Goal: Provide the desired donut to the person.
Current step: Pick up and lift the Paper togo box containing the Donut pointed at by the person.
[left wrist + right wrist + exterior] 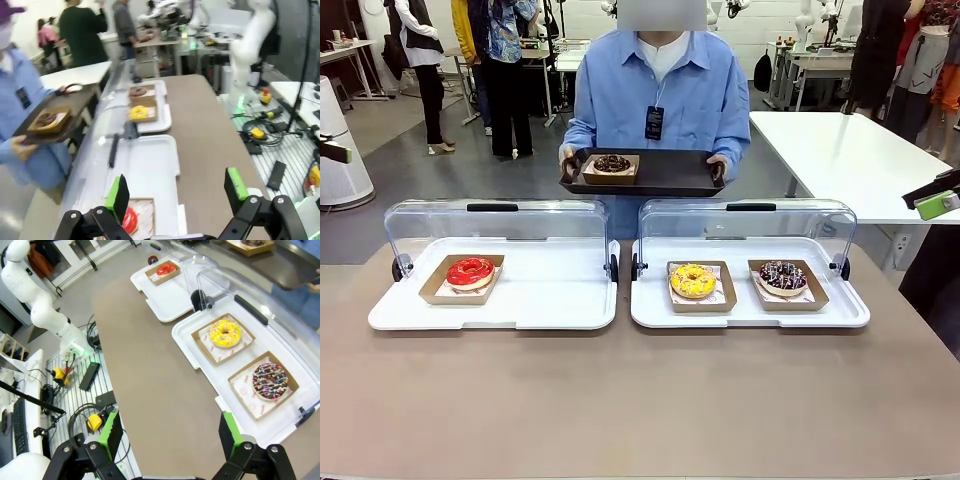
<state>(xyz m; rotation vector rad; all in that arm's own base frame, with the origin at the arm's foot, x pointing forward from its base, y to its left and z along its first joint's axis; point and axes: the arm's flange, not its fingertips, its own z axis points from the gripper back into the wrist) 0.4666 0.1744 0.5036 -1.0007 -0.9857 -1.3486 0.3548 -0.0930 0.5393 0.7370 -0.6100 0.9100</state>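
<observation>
**Both tools apart and empty, one donut already on the tray**

The left tool [177,190] and the right tool [170,432] hang over the worktop [640,400] with fingers spread, holding nothing. The red donut [131,220] sits just ahead of the left tool, close to one finger. The yellow donut [225,333] and the sprinkled donut [270,381] lie farther ahead of the right tool. Beyond them the person [660,90] holds out a dark tray [665,182] carrying one boxed donut. I cannot tell which donut is wanted. Best to pinch the card box's rim rather than the icing, lift level, and clear the raised lid [495,225].
</observation>
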